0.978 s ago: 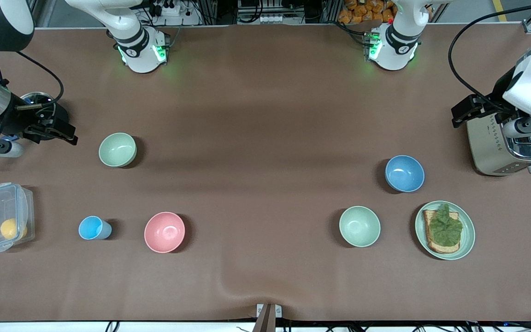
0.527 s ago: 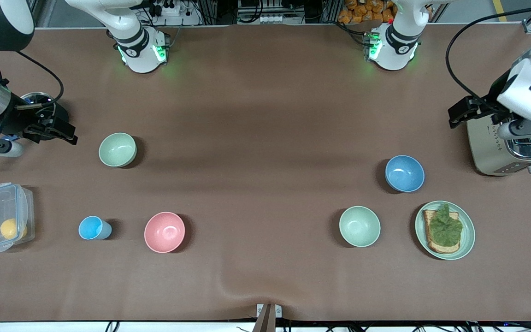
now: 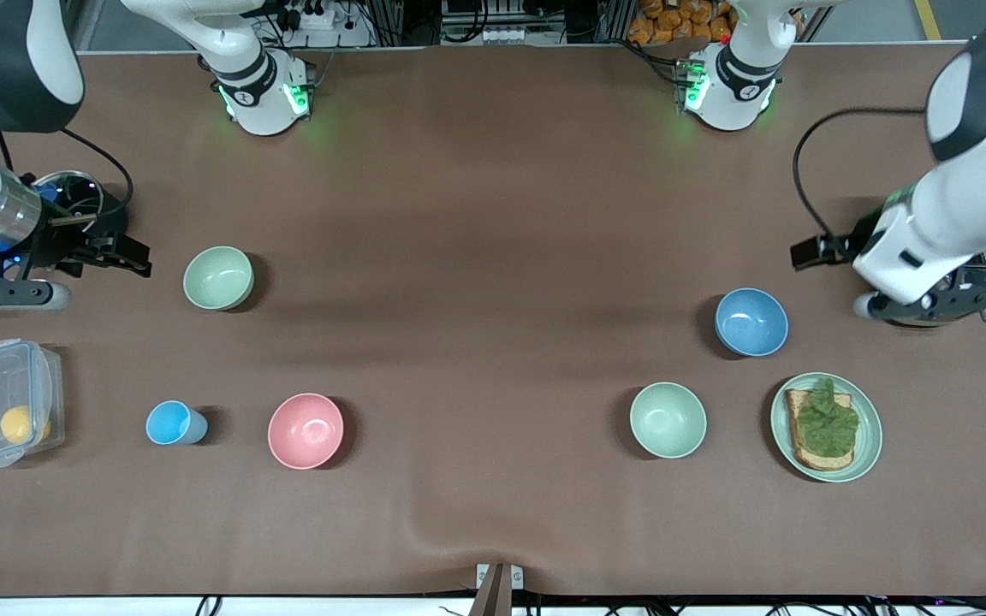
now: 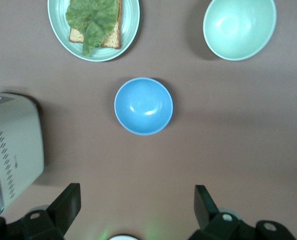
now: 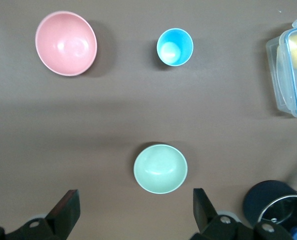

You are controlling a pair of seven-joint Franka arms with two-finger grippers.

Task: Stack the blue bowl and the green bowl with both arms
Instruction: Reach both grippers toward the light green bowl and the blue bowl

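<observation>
Since the earlier frames, the left gripper (image 4: 133, 210) has been swung from the toaster (image 4: 13, 145) toward the blue bowl (image 3: 751, 322), fingers spread. The right gripper (image 5: 133, 210), fingers also spread, is held near the green bowl (image 3: 218, 278).

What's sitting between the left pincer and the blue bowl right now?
Nothing. In the left wrist view only bare brown table separates the open left pincer from the blue bowl; the toaster stands off to one side.
</observation>
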